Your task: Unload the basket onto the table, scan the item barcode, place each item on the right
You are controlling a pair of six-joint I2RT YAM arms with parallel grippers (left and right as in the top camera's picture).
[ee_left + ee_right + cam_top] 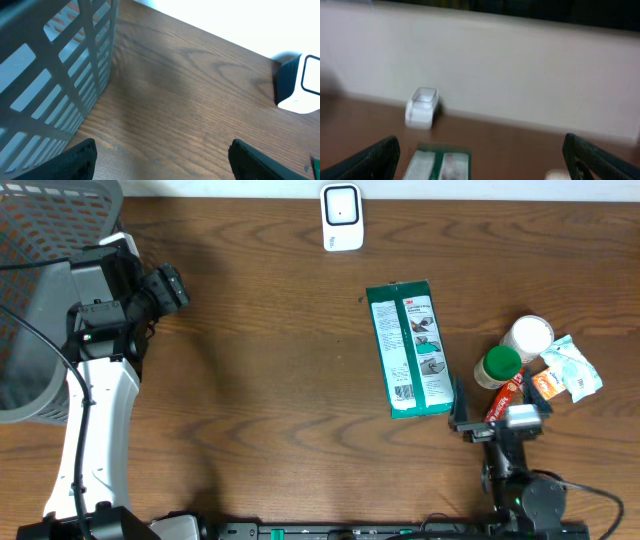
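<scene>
Plainly, left gripper (161, 159) and right gripper (481, 161) both stand spread and empty, green package (410, 348) lying flat.

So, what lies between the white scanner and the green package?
Nothing: only bare wooden table separates the white scanner and the green package, as the overhead view shows.

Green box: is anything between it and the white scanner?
Nothing visible. Only bare table lies between the green box and the scanner; the bottles sit beside the box, off that line.
</scene>
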